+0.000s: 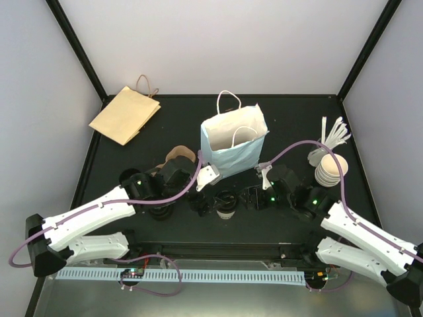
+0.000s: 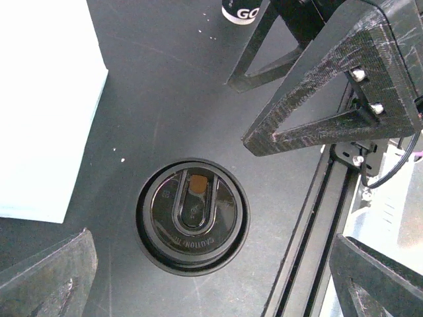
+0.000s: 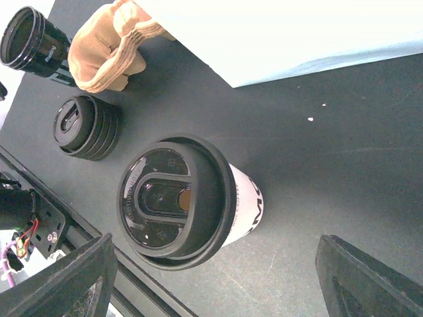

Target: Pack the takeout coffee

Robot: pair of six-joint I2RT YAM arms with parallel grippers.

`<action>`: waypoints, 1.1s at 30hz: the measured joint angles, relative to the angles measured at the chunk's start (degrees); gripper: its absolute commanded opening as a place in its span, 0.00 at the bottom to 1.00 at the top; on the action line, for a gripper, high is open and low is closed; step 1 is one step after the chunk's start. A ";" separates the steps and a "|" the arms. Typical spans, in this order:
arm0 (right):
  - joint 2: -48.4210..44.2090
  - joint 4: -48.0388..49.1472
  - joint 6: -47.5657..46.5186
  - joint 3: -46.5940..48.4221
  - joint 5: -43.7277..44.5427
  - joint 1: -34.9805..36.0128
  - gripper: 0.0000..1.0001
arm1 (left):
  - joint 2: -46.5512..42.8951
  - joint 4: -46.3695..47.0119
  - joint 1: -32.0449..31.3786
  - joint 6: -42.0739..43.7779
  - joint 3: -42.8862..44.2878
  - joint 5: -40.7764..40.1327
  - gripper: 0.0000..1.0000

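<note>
The takeout coffee [image 1: 227, 206], a small white cup with a black lid, stands upright on the black table just in front of the pale blue paper bag [image 1: 232, 145]. In the right wrist view the cup [image 3: 175, 198] sits between my open right fingers [image 3: 66, 277], untouched. My right gripper [image 1: 251, 198] is at the cup's right side. My left gripper [image 1: 200, 198] is open and empty, hovering over the cup. The cup's lid shows in the middle of the left wrist view.
The lid pile [image 3: 86, 125] lies close to the cup. Brown cup sleeves [image 1: 177, 155] lie left of the bag. A flat brown paper bag [image 1: 125, 113] is at the back left. A stack of lidless white cups [image 1: 330, 168] and white cutlery [image 1: 336, 135] are at the right.
</note>
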 measured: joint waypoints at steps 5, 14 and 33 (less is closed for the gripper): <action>0.15 0.15 0.02 -0.74 -0.04 -0.02 0.85 | 0.81 0.15 0.00 2.32 0.33 -0.17 0.99; 0.15 0.11 0.42 -2.10 0.76 -0.02 0.87 | 0.92 1.20 -0.02 3.43 0.35 -1.05 0.99; 1.20 2.29 1.79 -3.45 -1.09 -0.28 0.85 | 5.27 1.90 -0.26 11.45 0.28 0.50 0.99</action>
